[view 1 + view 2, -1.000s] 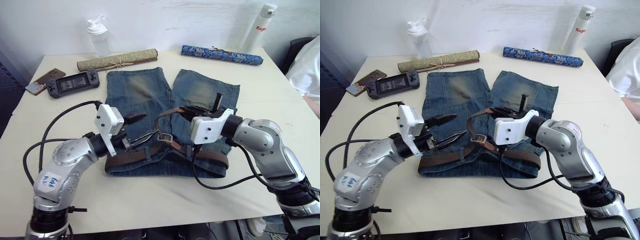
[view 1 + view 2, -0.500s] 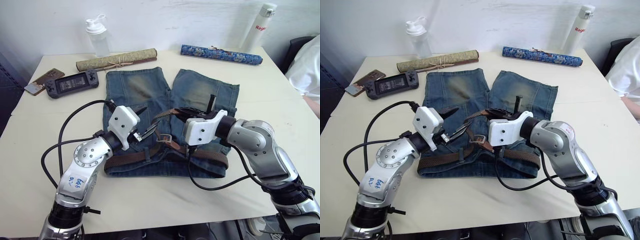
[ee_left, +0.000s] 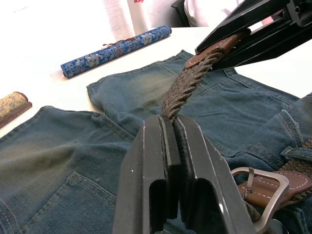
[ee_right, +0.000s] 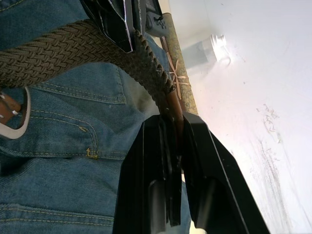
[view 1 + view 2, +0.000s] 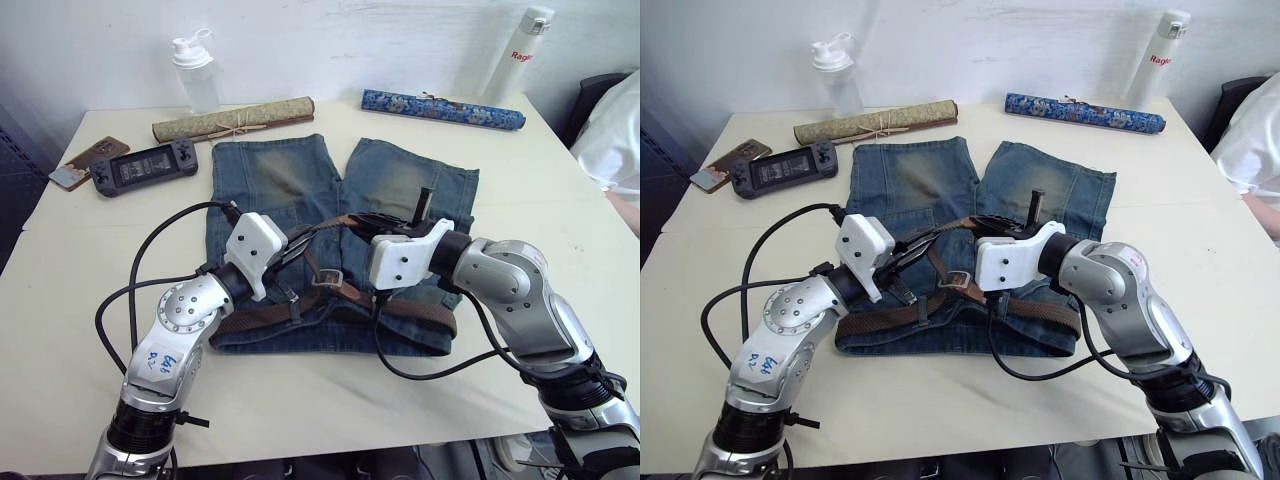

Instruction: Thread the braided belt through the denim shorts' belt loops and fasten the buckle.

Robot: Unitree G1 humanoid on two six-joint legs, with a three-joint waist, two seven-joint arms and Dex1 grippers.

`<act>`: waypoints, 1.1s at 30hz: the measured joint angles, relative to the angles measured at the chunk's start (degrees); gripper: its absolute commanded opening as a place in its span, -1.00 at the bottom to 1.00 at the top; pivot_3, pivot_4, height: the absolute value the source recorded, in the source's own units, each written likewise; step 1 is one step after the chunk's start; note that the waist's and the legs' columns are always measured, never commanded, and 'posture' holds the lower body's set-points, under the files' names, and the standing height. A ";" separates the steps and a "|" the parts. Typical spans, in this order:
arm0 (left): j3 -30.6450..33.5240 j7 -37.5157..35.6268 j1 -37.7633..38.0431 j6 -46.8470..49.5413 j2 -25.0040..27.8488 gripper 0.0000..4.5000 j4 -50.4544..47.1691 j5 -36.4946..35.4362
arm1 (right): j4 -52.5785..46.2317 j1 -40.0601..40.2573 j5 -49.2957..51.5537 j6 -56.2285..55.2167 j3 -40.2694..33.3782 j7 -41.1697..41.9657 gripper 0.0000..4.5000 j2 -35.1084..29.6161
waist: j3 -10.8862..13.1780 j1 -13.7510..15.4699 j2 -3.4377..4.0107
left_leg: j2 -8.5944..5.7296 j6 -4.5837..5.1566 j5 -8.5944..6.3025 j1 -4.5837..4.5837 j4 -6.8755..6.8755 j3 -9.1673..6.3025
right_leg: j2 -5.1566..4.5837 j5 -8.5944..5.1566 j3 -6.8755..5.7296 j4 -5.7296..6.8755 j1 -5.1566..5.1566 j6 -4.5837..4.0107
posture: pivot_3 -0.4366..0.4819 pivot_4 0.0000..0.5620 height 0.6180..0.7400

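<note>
At centre frame, the denim shorts (image 5: 330, 230) lie flat on the table (image 5: 90, 300), waistband toward the lower edge, the braided belt (image 5: 270, 316) running along it. From lower left, the left gripper (image 3: 170, 127) reaches in with its jaws clenched on the belt's raised free length. The silver buckle (image 5: 329, 276) rests at mid-waistband. From lower right, the right gripper (image 4: 171, 130) angles inward, jaws clamped on the belt's tan leather tip.
</note>
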 measured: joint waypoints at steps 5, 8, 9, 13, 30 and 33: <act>0.35 -0.35 0.01 0.00 0.09 -1.00 0.00 0.00 | -0.24 0.01 0.12 1.39 -0.03 -0.07 -0.51 1.08 | 0.00 -0.01 0.00 | 0.00 0.00 0.00 0.00 0.00 0.00 | 0.00 0.00 -0.01 0.00 0.00 0.00 | -0.05 -0.47 0.63; 0.62 -0.62 0.01 0.02 0.09 -1.00 0.00 -0.13 | -0.97 0.05 1.08 4.56 -0.17 -0.03 0.00 2.63 | 0.00 0.01 0.00 | 0.00 0.00 0.00 0.00 0.00 0.00 | 0.00 0.00 0.00 0.01 0.00 0.00 | -0.05 -0.47 0.63; 0.76 -0.66 0.01 0.04 0.02 -1.00 0.00 -0.36 | -1.30 0.14 1.39 5.79 -0.37 -0.17 0.18 3.39 | 0.00 0.01 0.00 | 0.00 0.00 0.00 0.00 0.00 -0.01 | 0.00 0.00 0.00 0.01 0.00 0.00 | -0.05 -0.47 0.63; 1.37 -1.15 0.24 1.04 -1.72 -1.00 -0.07 -3.01 | -1.90 0.66 3.96 12.06 -2.53 -1.64 0.91 7.06 | 0.00 0.06 0.00 | 0.00 0.00 0.00 -0.01 0.00 -0.02 | -0.01 0.00 -0.01 0.05 0.01 0.00 | -0.05 -0.47 0.63; 7.94 -1.09 0.16 10.54 -4.87 -1.00 -0.66 -17.48 | -13.24 6.65 32.82 54.99 -8.98 -0.27 -0.98 18.71 | -0.01 -0.02 0.00 | -0.05 0.05 -0.03 -0.04 -0.07 -0.12 | -0.06 0.00 0.00 0.02 0.04 0.00 | -0.05 -0.47 0.63; 7.96 -1.11 0.11 10.77 -4.86 -1.00 -0.89 -17.95 | -11.03 6.71 32.33 54.93 -5.00 -1.93 -0.98 18.13 | -0.01 -0.12 -0.01 | -0.05 0.05 -0.03 -0.04 -0.08 -0.11 | -0.04 0.00 -0.02 0.01 0.03 0.00 | -0.05 -0.47 0.63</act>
